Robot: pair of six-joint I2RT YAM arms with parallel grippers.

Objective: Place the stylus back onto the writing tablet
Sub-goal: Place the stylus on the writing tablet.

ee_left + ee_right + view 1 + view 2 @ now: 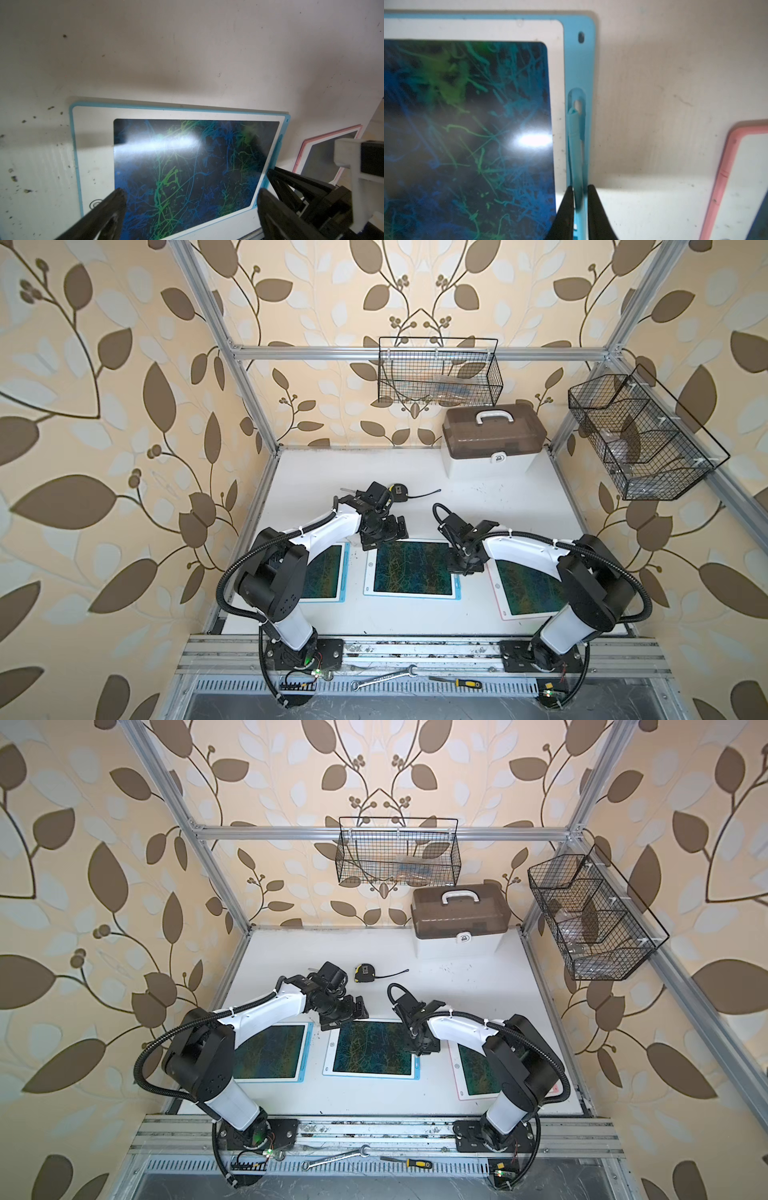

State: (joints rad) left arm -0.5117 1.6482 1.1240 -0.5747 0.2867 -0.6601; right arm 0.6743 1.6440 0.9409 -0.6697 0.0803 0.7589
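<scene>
White tabletop (675, 83) is lying beneath the right gripper (580, 187), whose black fingers (566, 207) are narrowly flanking the slim blue plastic stylus (575, 145) (pinching or just clear, impossible to tell); its long axis is running straight ahead of them, in the edge groove (577, 93) of the blue-framed writing tablet (584, 62).

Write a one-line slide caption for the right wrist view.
Right gripper straddles the blue stylus at the side slot of the blue-framed writing tablet.

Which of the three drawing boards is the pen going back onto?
On the white table, it is the middle tablet of the row of three. Blue-rimmed, it alone has the right gripper straddling a blue stylus at its edge.
</scene>
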